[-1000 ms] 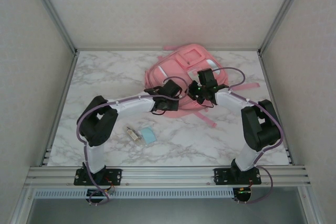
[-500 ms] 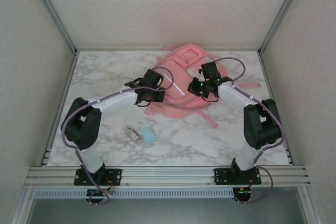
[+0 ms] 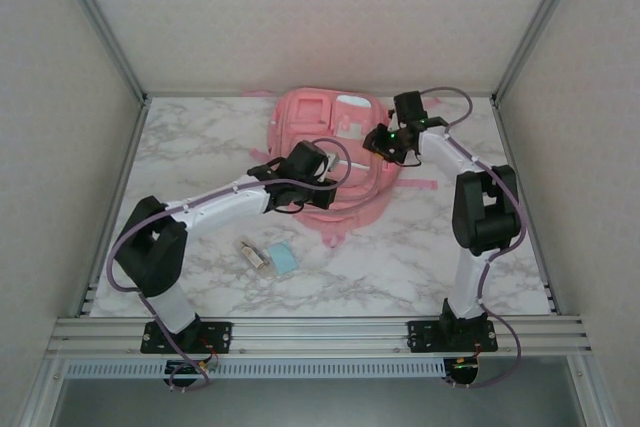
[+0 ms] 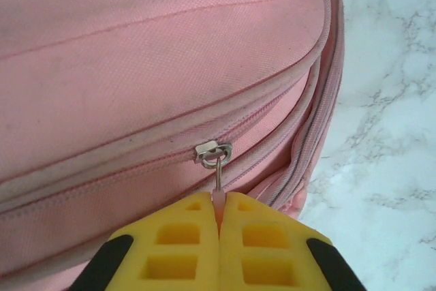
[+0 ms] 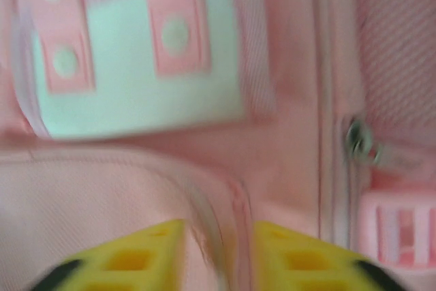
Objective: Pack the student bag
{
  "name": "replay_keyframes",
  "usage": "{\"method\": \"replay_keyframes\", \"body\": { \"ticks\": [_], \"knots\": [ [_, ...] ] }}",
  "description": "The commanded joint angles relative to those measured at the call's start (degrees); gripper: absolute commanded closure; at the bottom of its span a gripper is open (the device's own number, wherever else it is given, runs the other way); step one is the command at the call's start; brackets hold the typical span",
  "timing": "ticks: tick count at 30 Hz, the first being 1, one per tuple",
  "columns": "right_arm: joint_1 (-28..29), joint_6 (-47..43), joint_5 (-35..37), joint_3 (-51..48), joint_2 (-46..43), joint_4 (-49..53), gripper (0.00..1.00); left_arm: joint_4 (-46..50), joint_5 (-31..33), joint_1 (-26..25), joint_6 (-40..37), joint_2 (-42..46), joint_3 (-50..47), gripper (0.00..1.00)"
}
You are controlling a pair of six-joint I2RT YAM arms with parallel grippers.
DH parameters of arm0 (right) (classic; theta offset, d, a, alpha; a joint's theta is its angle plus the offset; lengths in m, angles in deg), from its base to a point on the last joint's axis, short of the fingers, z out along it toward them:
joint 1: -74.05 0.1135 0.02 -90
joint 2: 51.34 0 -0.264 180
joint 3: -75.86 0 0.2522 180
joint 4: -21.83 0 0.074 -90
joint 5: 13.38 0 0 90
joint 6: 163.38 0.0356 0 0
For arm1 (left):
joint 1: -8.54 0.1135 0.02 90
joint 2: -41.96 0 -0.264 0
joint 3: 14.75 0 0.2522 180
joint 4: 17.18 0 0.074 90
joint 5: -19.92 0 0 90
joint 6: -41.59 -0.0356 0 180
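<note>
The pink student bag (image 3: 318, 129) lies flat at the back middle of the table, its pockets facing up. My left gripper (image 3: 320, 173) is at the bag's near side. In the left wrist view this gripper (image 4: 219, 200) is shut on the pink zipper pull tab, which hangs from a metal slider (image 4: 213, 151) on the bag (image 4: 136, 66). My right gripper (image 3: 384, 143) is over the bag's right side. In the blurred right wrist view its jaws (image 5: 218, 240) stand apart, with a raised fold of the bag (image 5: 204, 195) between the yellow fingers.
A small clear bottle (image 3: 256, 254) and a light blue flat item (image 3: 283, 258) lie on the marble table (image 3: 200, 147) near the front left of the bag. A pink strap (image 3: 420, 185) trails to the right. Metal frame posts border the table.
The bag has swung round and shifted a little to the left. The right gripper went with it. The right gripper's jaws have parted; the left stays shut on the zipper pull.
</note>
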Motion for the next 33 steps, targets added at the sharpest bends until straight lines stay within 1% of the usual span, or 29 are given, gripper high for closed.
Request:
{"method": "replay_keyframes", "body": {
  "ticks": [1,3,9,14,16,19,24,26,27,28,29,30,31,32,33],
  "knots": [
    [-1.5,6.0,3.4,-4.2,-6.5,-6.6,0.49,2.1,-3.9,-1.6,1.1,-2.3,5.0,1.00],
    [-1.5,8.9,2.8,-9.9,-11.4,-8.6,0.43,1.2,-4.5,-1.6,1.4,-3.8,7.4,1.00],
    [-1.4,19.4,-3.9,-26.5,-24.3,-17.1,0.42,0.5,-8.9,-2.0,1.7,-6.3,11.5,1.00],
    [0.3,27.9,-4.1,-37.1,-31.8,-25.2,0.41,0.5,-10.2,-2.7,1.5,-5.1,10.8,1.00],
    [1.6,30.6,-4.1,-39.5,-32.9,-28.0,0.41,0.7,-10.5,-3.1,1.5,-4.2,10.4,1.00],
    [4.6,32.4,-3.2,-40.0,-32.1,-30.0,0.40,0.8,-10.3,-3.6,1.5,-3.1,9.3,1.00],
    [7.5,35.0,-1.7,-39.0,-26.6,-34.8,0.40,0.7,-9.7,-4.1,1.6,-2.4,8.0,1.00],
    [7.9,35.5,-0.3,-39.0,-24.8,-36.9,0.42,0.8,-9.4,-4.3,1.7,-2.2,7.8,1.00],
    [8.0,35.6,0.5,-38.7,-24.0,-36.9,0.46,1.0,-9.2,-4.4,1.7,-1.9,7.6,1.00],
    [8.0,35.6,1.0,-38.6,-23.3,-37.2,0.54,1.0,-9.1,-4.4,1.7,-1.6,7.4,1.00],
    [8.0,35.5,1.5,-38.7,-22.9,-37.8,0.69,1.4,-8.6,-4.4,1.6,-1.3,7.3,1.00],
    [8.0,35.5,2.1,-38.8,-22.8,-37.9,0.80,1.8,-7.8,-4.4,1.5,-0.9,7.0,1.00],
    [8.0,35.3,2.8,-39.0,-22.9,-37.9,0.89,2.1,-7.1,-4.4,1.3,-0.5,6.8,1.00],
    [8.0,35.0,3.5,-39.3,-23.3,-37.7,0.96,2.7,-5.9,-4.4,1.1,-0.2,6.5,1.00],
    [8.0,34.5,4.4,-39.5,-23.9,-37.1,1.00,3.6,-4.7,-4.3,0.8,0.2,6.2,1.00]
  ]
}}
